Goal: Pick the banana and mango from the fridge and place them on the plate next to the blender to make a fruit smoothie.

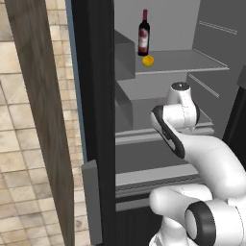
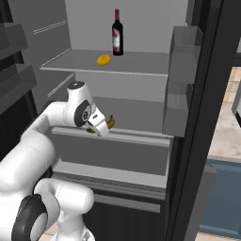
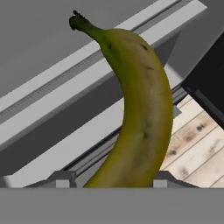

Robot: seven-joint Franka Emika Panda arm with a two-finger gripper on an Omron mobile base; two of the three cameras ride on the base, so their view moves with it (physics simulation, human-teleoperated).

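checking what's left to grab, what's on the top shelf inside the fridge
On the top shelf of the fridge stand a wine bottle and, in front of it, the mango. The shelf's left end is hidden by the door frame in the left base view.

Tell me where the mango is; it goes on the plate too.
The mango lies on the fridge's upper shelf, just left of the wine bottle in the right base view, one shelf above the banana.
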